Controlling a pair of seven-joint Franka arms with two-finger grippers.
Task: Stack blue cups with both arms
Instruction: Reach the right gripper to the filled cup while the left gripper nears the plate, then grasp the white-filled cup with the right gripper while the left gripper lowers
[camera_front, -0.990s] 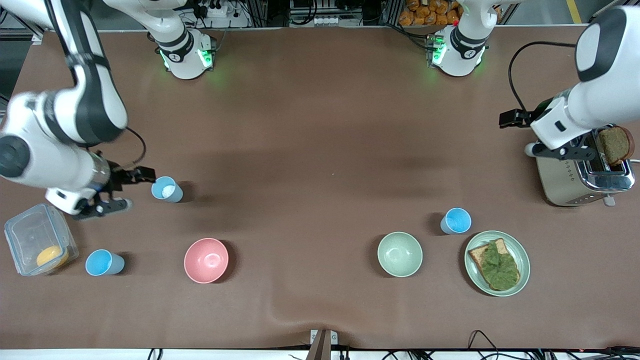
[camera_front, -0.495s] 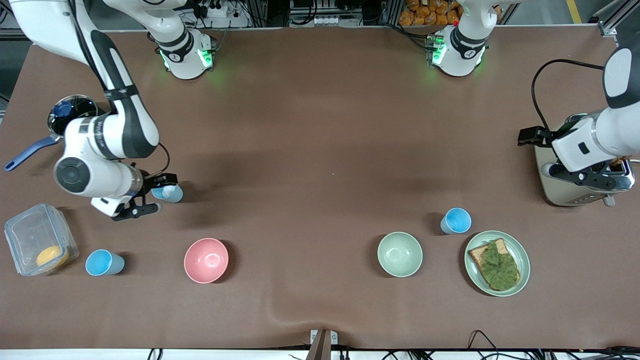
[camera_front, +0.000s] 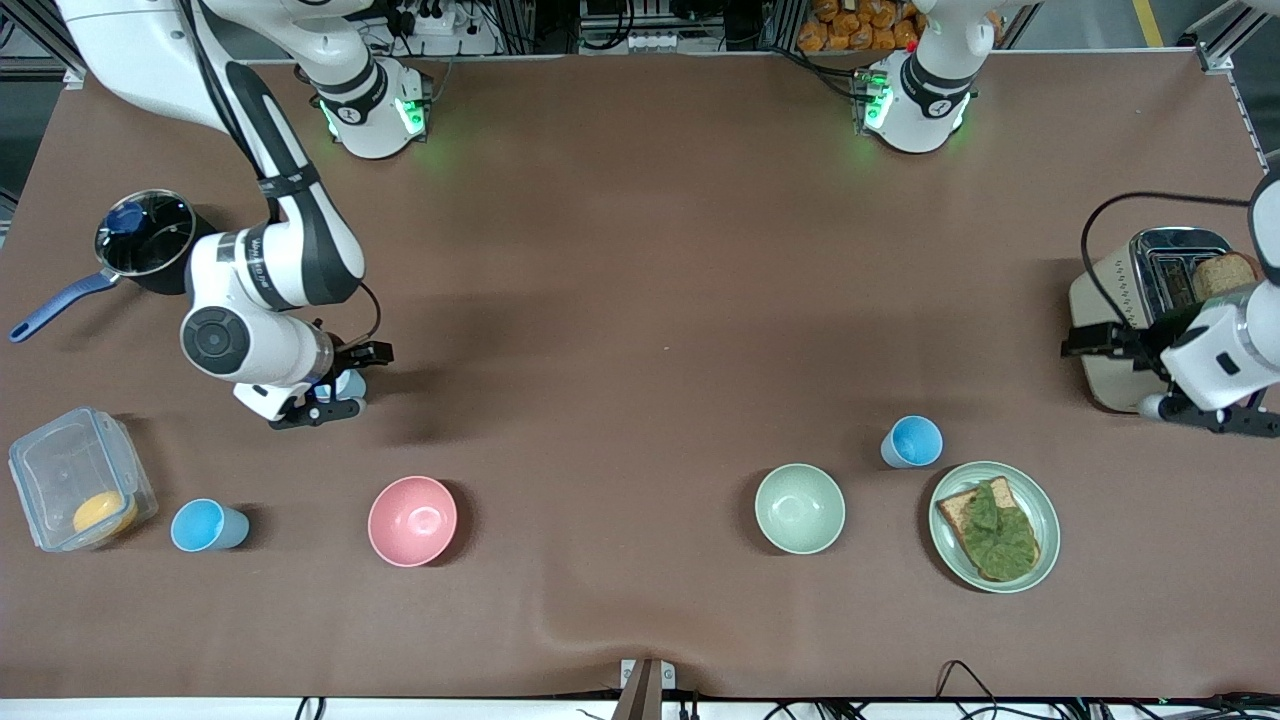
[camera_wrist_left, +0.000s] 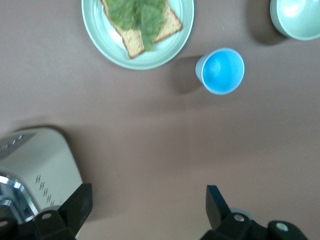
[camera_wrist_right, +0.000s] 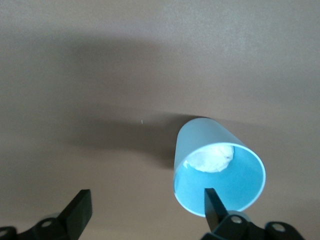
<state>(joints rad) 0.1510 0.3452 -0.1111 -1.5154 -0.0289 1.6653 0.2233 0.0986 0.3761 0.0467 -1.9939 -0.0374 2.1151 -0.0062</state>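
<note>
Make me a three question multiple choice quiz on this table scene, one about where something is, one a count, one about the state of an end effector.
1. Where is the right end effector?
A. over the toaster
B. at the pale blue cup with the whitish patch
C. over the green bowl

2. How many blue cups stand on the table?
A. two
B. three
C. four

3. How are the left end effector's fingers?
A. open, holding nothing
B. shut on a cup
C. shut on the toast

Answers: 1 B, the right wrist view shows that cup just ahead of its fingers. 2 B, one by the right end effector, one beside the clear container, one next to the plate. 3 A, the left wrist view shows its fingers spread apart over bare table.
</note>
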